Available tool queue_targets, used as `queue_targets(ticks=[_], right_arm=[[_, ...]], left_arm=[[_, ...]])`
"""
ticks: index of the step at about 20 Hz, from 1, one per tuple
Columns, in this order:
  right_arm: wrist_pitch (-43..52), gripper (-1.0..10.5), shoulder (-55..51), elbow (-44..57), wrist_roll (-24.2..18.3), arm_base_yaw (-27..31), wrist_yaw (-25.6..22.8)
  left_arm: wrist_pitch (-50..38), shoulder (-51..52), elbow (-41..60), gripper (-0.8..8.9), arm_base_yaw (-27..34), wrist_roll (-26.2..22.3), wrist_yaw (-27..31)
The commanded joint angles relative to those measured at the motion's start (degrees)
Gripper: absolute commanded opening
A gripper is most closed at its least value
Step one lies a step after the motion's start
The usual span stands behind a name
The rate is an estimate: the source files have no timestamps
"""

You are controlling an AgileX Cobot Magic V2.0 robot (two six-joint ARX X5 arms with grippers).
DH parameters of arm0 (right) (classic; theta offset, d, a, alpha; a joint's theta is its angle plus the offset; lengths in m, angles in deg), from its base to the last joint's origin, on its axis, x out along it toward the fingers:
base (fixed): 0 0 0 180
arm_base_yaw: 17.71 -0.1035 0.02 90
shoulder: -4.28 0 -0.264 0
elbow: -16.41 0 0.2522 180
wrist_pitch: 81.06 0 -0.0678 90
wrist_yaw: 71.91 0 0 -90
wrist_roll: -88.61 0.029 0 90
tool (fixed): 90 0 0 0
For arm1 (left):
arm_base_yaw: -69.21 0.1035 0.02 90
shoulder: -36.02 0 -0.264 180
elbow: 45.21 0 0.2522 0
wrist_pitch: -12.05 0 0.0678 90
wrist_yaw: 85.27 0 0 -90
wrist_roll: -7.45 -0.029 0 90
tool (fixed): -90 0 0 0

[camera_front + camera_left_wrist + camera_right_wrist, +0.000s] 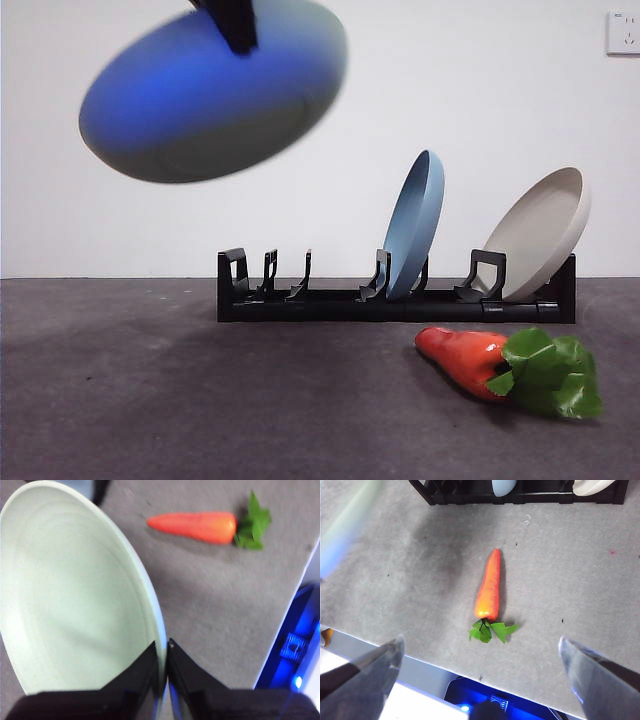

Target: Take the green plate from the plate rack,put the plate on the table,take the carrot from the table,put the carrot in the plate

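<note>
The green plate [215,95] hangs tilted and blurred high above the table's [150,400] left part, its underside lit blue. My left gripper [162,647] is shut on the rim of this pale green plate [65,595], and in the front view it shows as a black tip [232,25] at the plate's top. The carrot [465,358] lies on the table in front of the plate rack [330,303], leaves toward the right. My right gripper [481,641] hovers open above the carrot [489,587], not touching it. The carrot [195,526] also shows past the plate in the left wrist view.
A blue plate [415,225] and a beige plate [545,235] lean in the rack's middle and right slots; its left slots hold nothing. The table's near edge, with blue-lit gear below it, runs close to the carrot's leaves [492,630].
</note>
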Motion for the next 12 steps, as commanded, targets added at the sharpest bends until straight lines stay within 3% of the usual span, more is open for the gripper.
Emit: queue_targets(ticks=[1, 12], right_arm=[[0.2, 6.0, 0.0, 0.0, 0.4, -0.1, 0.1], [0.2, 6.0, 0.0, 0.0, 0.4, -0.1, 0.1]], left_arm=[[-0.7, -4.6, 1.5, -0.06, -2.4, -0.5, 4.3], [-23.1, -13.9, 20.2, -0.06, -5.9, -0.6, 5.9]])
